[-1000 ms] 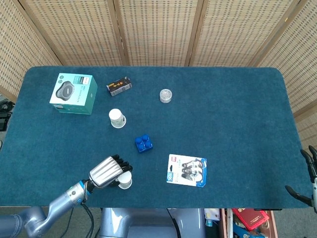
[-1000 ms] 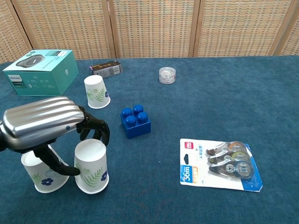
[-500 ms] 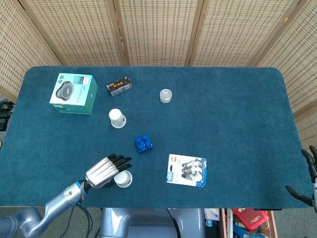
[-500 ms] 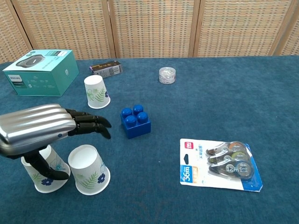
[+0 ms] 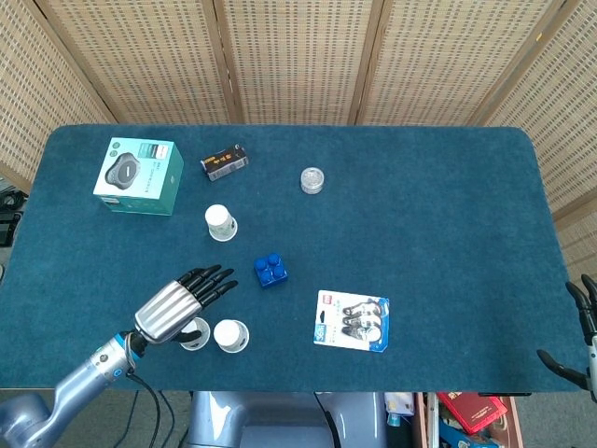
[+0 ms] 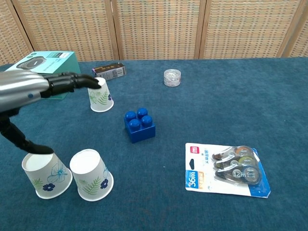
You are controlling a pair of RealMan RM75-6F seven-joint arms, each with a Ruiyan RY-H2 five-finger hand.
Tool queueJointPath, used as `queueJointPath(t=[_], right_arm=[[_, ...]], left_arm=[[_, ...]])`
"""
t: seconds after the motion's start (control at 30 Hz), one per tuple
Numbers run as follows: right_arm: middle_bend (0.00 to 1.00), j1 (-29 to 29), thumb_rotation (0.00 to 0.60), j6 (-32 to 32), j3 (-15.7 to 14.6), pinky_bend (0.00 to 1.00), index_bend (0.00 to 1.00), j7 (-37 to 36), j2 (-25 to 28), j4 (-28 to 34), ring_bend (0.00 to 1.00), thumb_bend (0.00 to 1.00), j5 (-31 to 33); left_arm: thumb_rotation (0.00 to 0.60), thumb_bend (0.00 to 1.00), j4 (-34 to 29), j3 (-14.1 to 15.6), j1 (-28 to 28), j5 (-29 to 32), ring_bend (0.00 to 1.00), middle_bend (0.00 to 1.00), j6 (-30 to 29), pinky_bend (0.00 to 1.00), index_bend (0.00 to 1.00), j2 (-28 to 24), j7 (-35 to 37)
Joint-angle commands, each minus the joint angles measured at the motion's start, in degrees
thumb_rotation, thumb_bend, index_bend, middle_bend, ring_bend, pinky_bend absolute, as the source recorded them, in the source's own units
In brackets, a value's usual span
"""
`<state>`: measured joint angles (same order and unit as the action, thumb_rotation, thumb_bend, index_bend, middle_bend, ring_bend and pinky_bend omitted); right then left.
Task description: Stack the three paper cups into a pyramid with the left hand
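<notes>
Two upside-down paper cups stand side by side near the table's front edge: one with blue flowers [image 6: 45, 176] [image 5: 194, 335] and one with green leaves [image 6: 91, 174] [image 5: 230, 335]. A third cup [image 6: 100, 95] [image 5: 221, 223] stands further back, beside the teal box. My left hand [image 5: 174, 302] [image 6: 36, 89] hovers open above the front pair, fingers stretched toward the far cup, holding nothing. My right hand [image 5: 583, 327] shows only at the head view's right edge, off the table, fingers apart.
A blue brick [image 6: 139, 125] sits to the right of the cups. A teal box [image 6: 42, 72] and a small dark carton [image 6: 109, 70] lie at the back left. A clear round tape case [image 6: 171, 77] and a packet of correction tapes [image 6: 225, 169] are to the right.
My left hand let go of the green-leaf cup, which now stands beside the blue-flower cup. The hand opened, rose and moved back toward the far cup.
</notes>
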<state>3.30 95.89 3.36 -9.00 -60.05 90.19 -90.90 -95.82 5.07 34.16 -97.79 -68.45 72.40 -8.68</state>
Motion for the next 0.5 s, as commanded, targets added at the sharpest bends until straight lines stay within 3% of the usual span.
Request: queueJointPath(t=[0.03, 0.17, 0.27, 0.4, 0.5], right_arm=[[0.00, 0.0, 0.600, -0.1, 0.0, 0.00, 0.00, 0.2, -0.1, 0.0, 0.00, 0.00, 0.0], [0.00, -0.1, 0.600, -0.2, -0.1, 0.00, 0.00, 0.5, -0.2, 0.1, 0.00, 0.00, -0.1], [0.00, -0.3, 0.600, -0.6, -0.1, 0.00, 0.00, 0.9, -0.3, 0.0, 0.00, 0.00, 0.1], [0.00, -0.6, 0.600, -1.3, 0.1, 0.00, 0.00, 1.7, -0.6, -0.2, 0.00, 0.00, 0.7], [0.00, -0.9, 0.600, -2.0, 0.4, 0.00, 0.00, 1.8, -0.7, -0.4, 0.00, 0.00, 1.5]], left_arm=[[0.600, 0.17, -3.0, -3.1, 0.1, 0.3, 0.00, 0.00, -3.0, 0.15, 0.00, -3.8, 3.3], [0.600, 0.17, -3.2, -7.0, 1.3, 4.9, 0.00, 0.00, -1.7, 0.15, 0.00, -4.4, 4.1], [0.600, 0.17, -1.2, -11.2, 3.4, 11.9, 0.00, 0.00, 1.9, 0.15, 0.00, -3.7, 1.8], [0.600, 0.17, 4.7, -15.6, 6.9, 22.9, 0.04, 0.00, 8.9, 0.15, 0.00, 0.0, -0.7], [0.600, 0.17, 9.3, -17.0, 9.2, 29.3, 0.10, 0.04, 13.7, 0.15, 0.01, 3.1, -2.1]])
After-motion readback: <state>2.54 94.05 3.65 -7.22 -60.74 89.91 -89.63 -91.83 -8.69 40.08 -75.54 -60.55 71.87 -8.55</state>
